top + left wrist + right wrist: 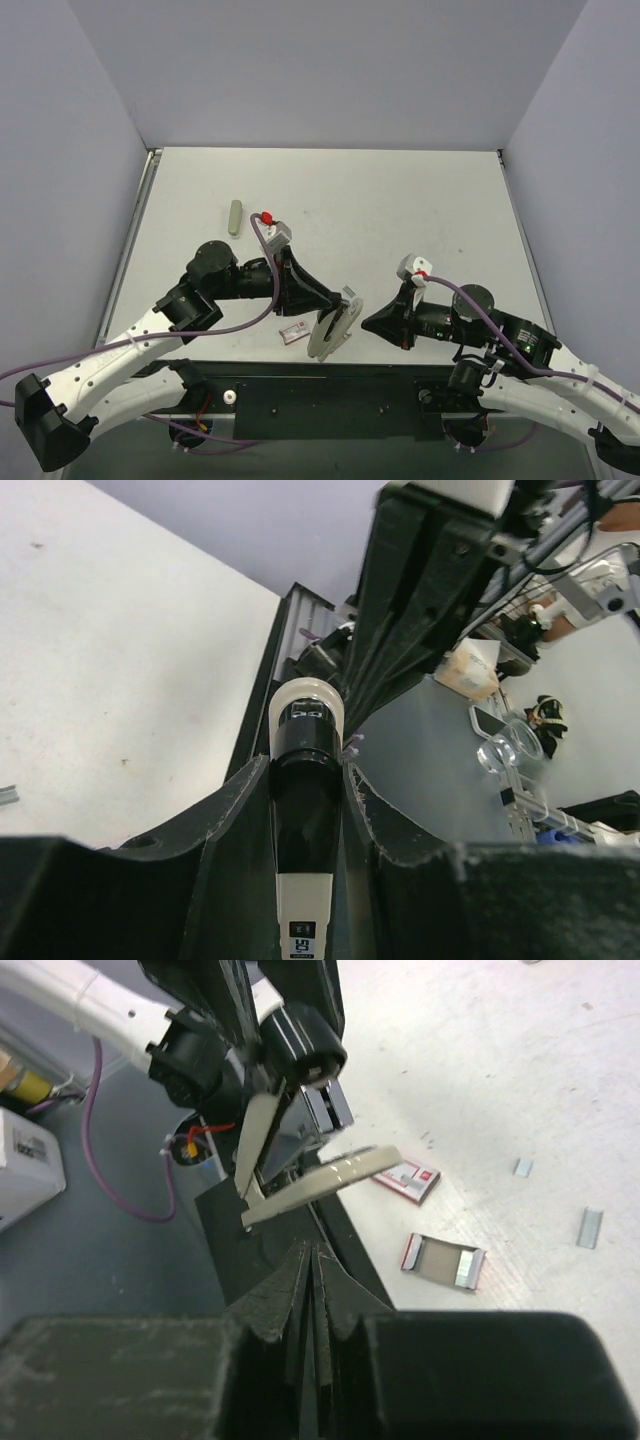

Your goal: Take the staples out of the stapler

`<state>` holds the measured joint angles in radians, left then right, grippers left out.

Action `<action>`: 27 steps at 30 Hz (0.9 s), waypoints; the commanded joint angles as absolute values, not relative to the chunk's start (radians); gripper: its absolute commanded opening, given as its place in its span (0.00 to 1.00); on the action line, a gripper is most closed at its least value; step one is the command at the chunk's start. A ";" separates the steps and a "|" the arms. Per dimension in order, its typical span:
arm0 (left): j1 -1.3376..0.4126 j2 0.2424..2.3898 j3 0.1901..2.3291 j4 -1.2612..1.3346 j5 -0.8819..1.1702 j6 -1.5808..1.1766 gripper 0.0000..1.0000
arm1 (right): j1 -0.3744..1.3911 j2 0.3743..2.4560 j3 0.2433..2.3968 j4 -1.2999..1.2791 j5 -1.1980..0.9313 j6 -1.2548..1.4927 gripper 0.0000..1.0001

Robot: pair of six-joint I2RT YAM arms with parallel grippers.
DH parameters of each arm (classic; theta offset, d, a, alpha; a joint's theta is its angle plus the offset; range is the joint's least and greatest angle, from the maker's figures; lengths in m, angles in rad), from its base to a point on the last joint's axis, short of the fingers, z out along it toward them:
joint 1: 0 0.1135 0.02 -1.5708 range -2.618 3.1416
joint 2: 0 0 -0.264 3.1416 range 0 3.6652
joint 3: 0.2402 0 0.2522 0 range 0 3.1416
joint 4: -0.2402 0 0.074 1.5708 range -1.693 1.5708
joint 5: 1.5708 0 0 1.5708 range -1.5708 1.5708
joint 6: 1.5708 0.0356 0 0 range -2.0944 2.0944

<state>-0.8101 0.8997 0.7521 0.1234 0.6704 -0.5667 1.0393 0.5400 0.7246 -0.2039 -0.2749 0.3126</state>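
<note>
Top external: stapler [330,335] is clamped in left gripper [341,301] at table's [400,200] near edge, right gripper [368,322] closed empty; staples could be spilled off that edge.

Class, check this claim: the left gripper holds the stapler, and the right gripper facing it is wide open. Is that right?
No. The right gripper is shut, not wide open: the right wrist view shows its fingers pressed together. The left gripper does hold the stapler.

White links [112,358], black joints [212,263], purple cables [258,232], black wedge-shaped fingers [277,1307].
</note>
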 commanded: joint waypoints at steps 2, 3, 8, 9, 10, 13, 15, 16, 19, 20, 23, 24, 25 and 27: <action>-0.811 0.841 0.775 0.314 0.791 -0.638 0.00 | 1.032 0.557 0.695 -0.180 -0.460 0.288 0.00; -0.811 0.839 0.772 0.319 0.796 -0.644 0.00 | 1.032 0.567 0.693 -0.152 -0.474 0.290 0.00; -0.811 0.824 0.750 0.363 0.821 -0.670 0.00 | 1.035 0.627 0.695 -0.066 -0.566 0.285 0.00; -0.813 0.822 0.750 0.364 0.825 -0.672 0.00 | 1.035 0.644 0.699 -0.052 -0.580 0.287 0.00; -0.811 0.819 0.747 0.364 0.828 -0.672 0.00 | 1.035 0.652 0.701 -0.029 -0.595 0.287 0.00; -0.813 0.815 0.738 0.377 0.836 -0.678 0.00 | 1.035 0.705 0.721 0.026 -0.635 0.288 0.00; -0.813 0.815 0.732 0.387 0.842 -0.684 0.00 | 1.037 0.742 0.742 0.043 -0.641 0.285 0.00; -0.813 0.815 0.726 0.388 0.847 -0.684 0.00 | 1.037 0.756 0.750 0.054 -0.644 0.284 0.00; -0.815 0.815 0.718 0.390 0.856 -0.681 0.00 | 1.038 0.820 0.799 0.074 -0.670 0.273 0.00; -0.815 0.816 0.715 0.393 0.864 -0.678 0.00 | 1.035 0.836 0.811 0.081 -0.675 0.268 0.00; -0.825 0.827 0.704 0.387 0.868 -0.664 0.00 | 1.037 0.920 0.885 0.081 -0.696 0.245 0.00; -0.828 0.830 0.704 0.384 0.874 -0.657 0.00 | 1.035 0.960 0.902 0.075 -0.704 0.232 0.00; -0.831 0.836 0.700 0.382 0.877 -0.655 0.00 | 1.035 0.977 0.940 0.069 -0.713 0.226 0.00; -0.839 0.844 0.696 0.379 0.887 -0.649 0.00 | 1.037 1.031 0.989 0.045 -0.727 0.204 0.00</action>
<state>-0.8021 0.8215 0.6994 0.2955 0.8471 -0.6502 1.0382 0.9264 0.8608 -0.0967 -0.6991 0.2546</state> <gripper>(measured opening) 0.407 0.000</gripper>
